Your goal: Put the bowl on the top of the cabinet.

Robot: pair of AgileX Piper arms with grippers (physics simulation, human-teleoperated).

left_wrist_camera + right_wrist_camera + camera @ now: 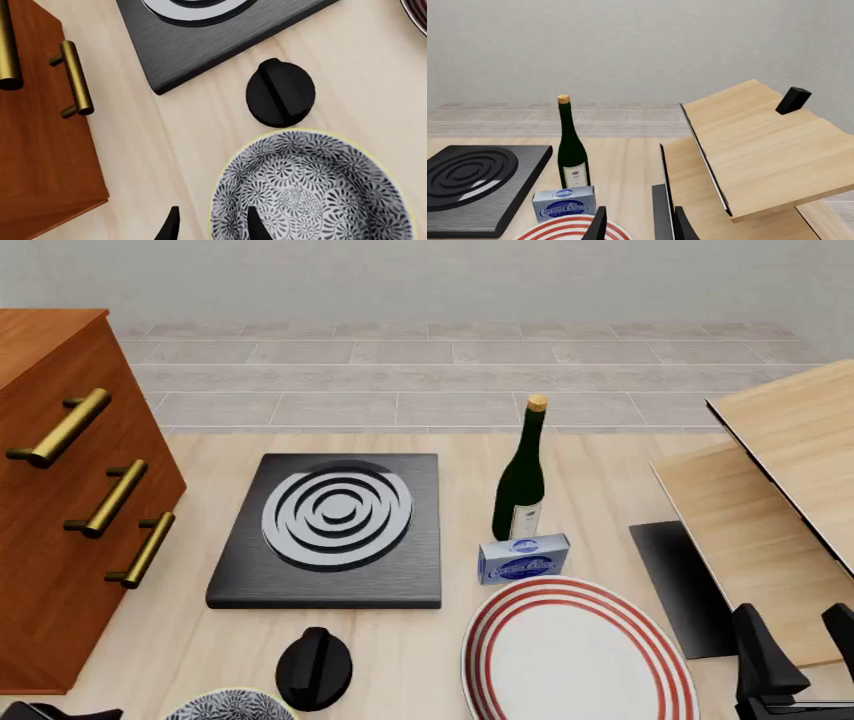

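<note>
The bowl (pixel 313 190), blue-and-white patterned with a pale rim, sits on the table; in the front view only its far edge (pixel 230 706) shows at the bottom, left of centre. My left gripper (pixel 213 226) is open and straddles the bowl's rim, one fingertip (pixel 256 225) over the inside, the other outside above the table. Whether they touch the rim I cannot tell. The reddish-brown cabinet (pixel 54 500) with brass handles stands at the left, its side (pixel 40 140) close to the bowl. My right gripper (pixel 798 642) hangs open and empty at the lower right (pixel 640 226).
A black knob-shaped object (pixel 316 668) lies just beyond the bowl (pixel 280 92). Behind it is a black hob (pixel 334 530). A red-ringed plate (pixel 577 655), a cream cheese box (pixel 523 558) and a wine bottle (pixel 522 480) stand mid-table. Pale wood boards (pixel 787 460) rise at the right.
</note>
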